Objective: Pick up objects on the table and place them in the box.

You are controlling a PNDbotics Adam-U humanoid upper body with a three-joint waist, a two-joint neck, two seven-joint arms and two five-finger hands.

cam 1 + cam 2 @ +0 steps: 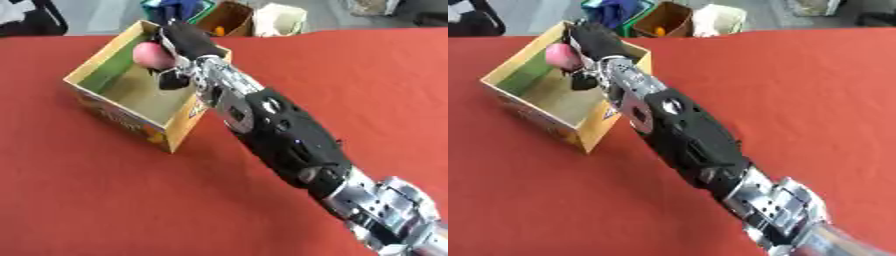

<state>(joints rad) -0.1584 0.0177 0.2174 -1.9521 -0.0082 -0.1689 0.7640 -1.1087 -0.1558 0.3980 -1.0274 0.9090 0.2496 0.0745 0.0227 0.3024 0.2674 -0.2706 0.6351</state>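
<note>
I see a red bench [105, 200], with bins and clutter on the grey floor beyond. My right hand [179, 42] reaches over the open cardboard box [118, 117], fingers curled round a pink, rounded object [149, 54], perhaps a fruit. The box's colourful print is unreadable.

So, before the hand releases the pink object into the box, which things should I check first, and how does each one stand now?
1. Right hand holds the pink object: ok, fingers curled round it.
2. Object is over the box opening, not the red table: ok.
3. Box stands upright and open: ok.
4. Box floor below is free: ok in the part that shows; the arm hides the far right part.
5. Height of the object above the floor: cannot tell.
6. Left hand out of the way: ok, it shows in neither view.
</note>
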